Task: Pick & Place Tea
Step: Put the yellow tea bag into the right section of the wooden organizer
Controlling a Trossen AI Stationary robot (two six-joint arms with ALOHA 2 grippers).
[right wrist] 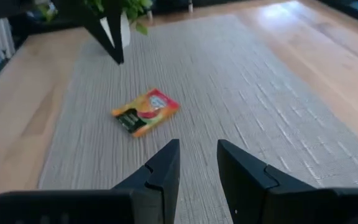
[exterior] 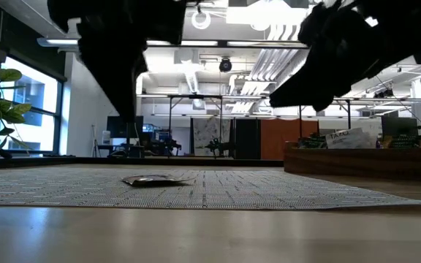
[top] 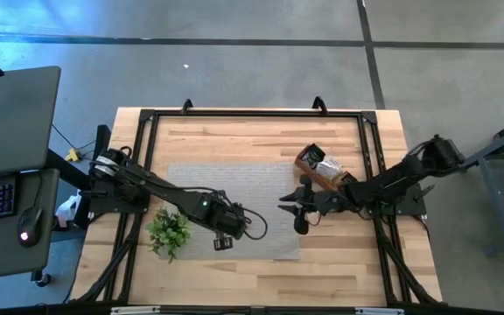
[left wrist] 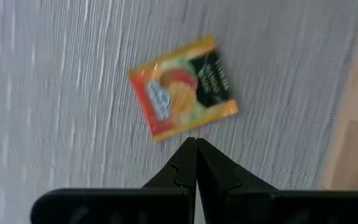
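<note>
One tea sachet [left wrist: 183, 87], orange and yellow with a dark panel, lies flat on the grey woven mat [top: 234, 175]; it also shows in the right wrist view [right wrist: 145, 111] and the low view [exterior: 156, 180]. My left gripper [left wrist: 196, 143] hangs shut well above the mat beside the sachet, pointing steeply down, and shows as a dark spike [right wrist: 114, 46] from the right wrist. My right gripper [right wrist: 197, 152] is open with nothing between its fingers. It points across the mat toward the sachet from the table's right, a short way off.
A small green plant [top: 169, 232] stands at the mat's near left corner, close to my left arm. A brown box [top: 320, 166] holding more sachets sits at the back right, beside my right arm. Bare wood lies around the mat.
</note>
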